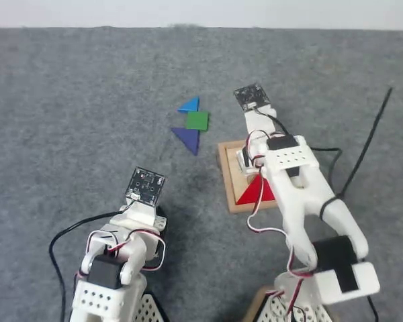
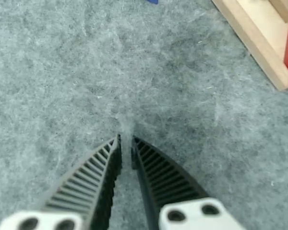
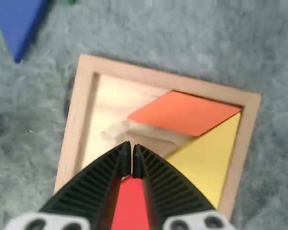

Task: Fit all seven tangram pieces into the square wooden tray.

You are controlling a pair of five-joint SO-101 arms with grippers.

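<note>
Right tool (image 3: 132,145), closed and empty, hangs over the wooden tray (image 3: 73,129) and its red triangle (image 3: 130,206), while the left tool (image 2: 126,139), nearly closed, holds nothing above the grey worktop (image 2: 62,72).

The felt (image 1: 67,100) covering the tabletop is mottled grey, and the tray (image 3: 79,115) is pale bare wood. Inside it are a red triangle (image 1: 255,190), an orange parallelogram (image 3: 185,112) and a yellow triangle (image 3: 209,160). On the felt are a light blue triangle (image 1: 190,105), a green square (image 1: 197,120) and a dark blue triangle (image 1: 188,139).
</note>
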